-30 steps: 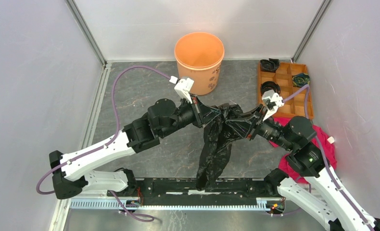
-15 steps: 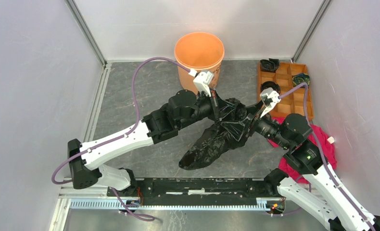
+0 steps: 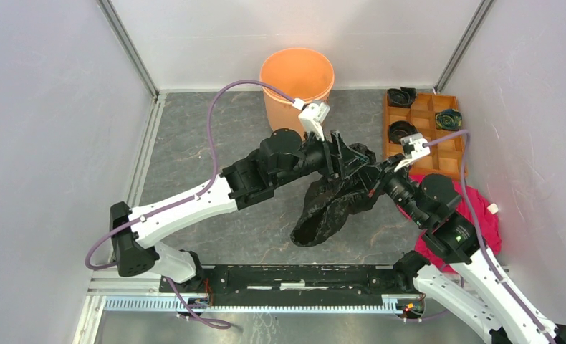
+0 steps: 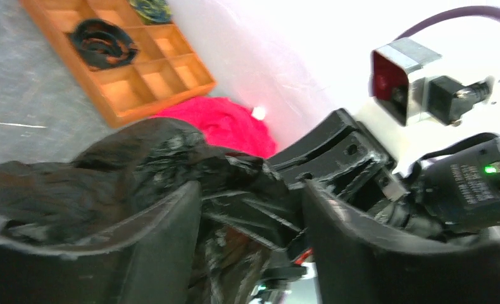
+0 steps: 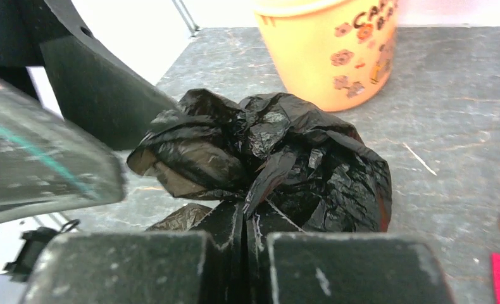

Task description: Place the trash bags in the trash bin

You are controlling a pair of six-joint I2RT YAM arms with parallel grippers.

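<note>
The trash bag [image 3: 328, 209] is a crumpled bundle of glossy black film hanging between the two arms at mid-table. My right gripper [image 3: 372, 179] is shut on a fold of it; in the right wrist view the fold [image 5: 269, 171] runs into the closed jaws [image 5: 246, 218]. My left gripper [image 3: 352, 156] is open beside it, fingers wide apart [image 4: 250, 209], with bag film [image 4: 127, 161] lying between and beyond them. The orange trash bin [image 3: 297, 80] stands upright at the back, just behind both grippers, and shows in the right wrist view [image 5: 336, 54].
An orange-brown compartment tray [image 3: 438, 147] with small black rolls lies at the back right. A pink-red cloth [image 3: 477, 218] lies under the right arm. White walls close in on three sides, and a black rail [image 3: 294, 278] runs along the near edge.
The left gripper has let go of the bag and opened. The right gripper shut on the bag. The bag's long hanging tail has swung a little and still hangs loose.
</note>
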